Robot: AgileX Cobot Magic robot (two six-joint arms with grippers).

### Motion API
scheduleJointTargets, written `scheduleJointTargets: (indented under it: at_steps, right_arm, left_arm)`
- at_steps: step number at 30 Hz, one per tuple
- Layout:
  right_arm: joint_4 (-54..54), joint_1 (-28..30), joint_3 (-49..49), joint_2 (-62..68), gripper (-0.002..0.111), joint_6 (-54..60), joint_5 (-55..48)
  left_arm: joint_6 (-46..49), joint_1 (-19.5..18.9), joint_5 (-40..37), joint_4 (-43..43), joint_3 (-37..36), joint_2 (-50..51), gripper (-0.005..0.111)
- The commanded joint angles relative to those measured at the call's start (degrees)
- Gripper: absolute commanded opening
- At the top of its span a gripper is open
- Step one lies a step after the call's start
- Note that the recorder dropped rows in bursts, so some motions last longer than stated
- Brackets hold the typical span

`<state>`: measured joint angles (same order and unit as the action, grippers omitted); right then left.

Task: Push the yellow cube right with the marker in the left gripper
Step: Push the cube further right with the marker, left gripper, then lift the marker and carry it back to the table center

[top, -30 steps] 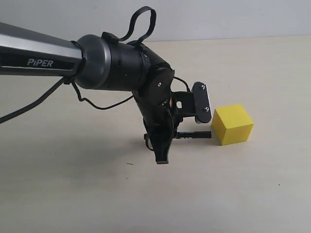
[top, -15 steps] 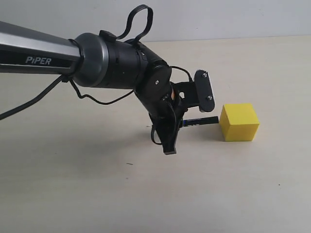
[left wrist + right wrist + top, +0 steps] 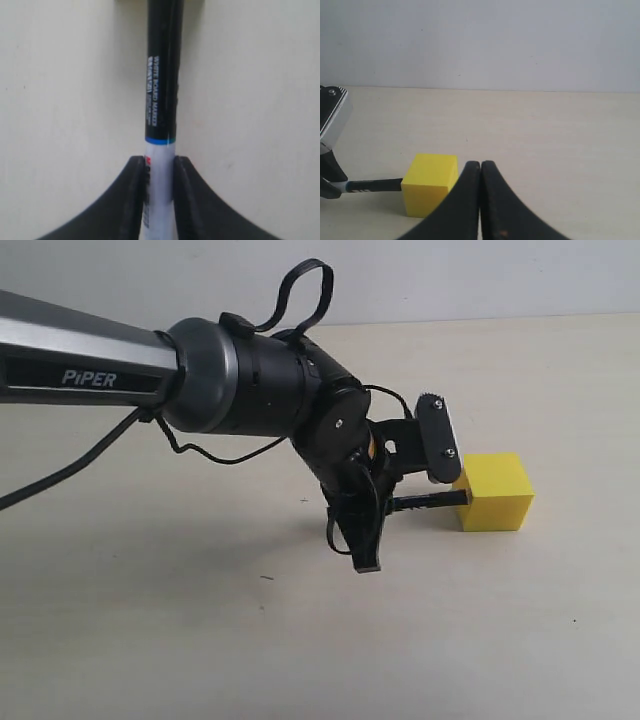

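Observation:
The yellow cube (image 3: 494, 490) rests on the beige table right of centre. My left gripper (image 3: 390, 506) is shut on the marker (image 3: 432, 501), which lies level and points right. Its black cap end touches the cube's left face. In the left wrist view the fingers (image 3: 135, 190) clamp the white barrel, and the marker's (image 3: 162, 95) black cap reaches forward from my left gripper (image 3: 159, 167); the cube does not show clearly there. My right gripper (image 3: 480, 167) is shut and empty, close to the cube (image 3: 431, 182), with the marker (image 3: 372, 186) on the cube's left side.
The grey PIPER tube (image 3: 90, 365) and a loose black cable (image 3: 80, 465) stretch across the left half of the table. A pale wall (image 3: 450, 275) bounds the table (image 3: 300, 650) at the back. The right arm is outside the exterior view.
The left arm has shifted right with the marker. The cube slid a little to the right and turned slightly in the first half second, then stayed put while the marker closed in again.

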<state>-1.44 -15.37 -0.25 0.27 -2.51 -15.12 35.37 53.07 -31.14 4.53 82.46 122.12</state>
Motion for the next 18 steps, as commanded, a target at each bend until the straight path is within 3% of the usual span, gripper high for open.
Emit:
scheduleJointTargets:
  at_steps: [1,7,10,15,18]
  right_arm:
    - [0.05,0.35,0.25,-0.27,0.0,0.27,0.24]
    - [0.05,0.35,0.25,-0.27,0.0,0.27,0.24]
    - [0.05,0.35,0.25,-0.27,0.0,0.27,0.24]
    - [0.05,0.35,0.25,-0.27,0.0,0.27,0.24]
    - [0.05,0.35,0.25,-0.27,0.0,0.27,0.24]
  left_arm:
    - [-0.64,1.1,1.28,-0.66,0.33,-0.26,0.0]
    - [-12.03,-1.65,-1.4,-0.54,0.33,-1.62,0.0]
    - [-25.75,-3.92,-1.32,-0.54,0.33,-4.05,0.0]
    - [-60.48,-8.11,-2.63,-0.54,0.33,-9.25,0.0]
    - [-68.91,-9.91,-5.28,-0.54,0.33,-11.46,0.0]
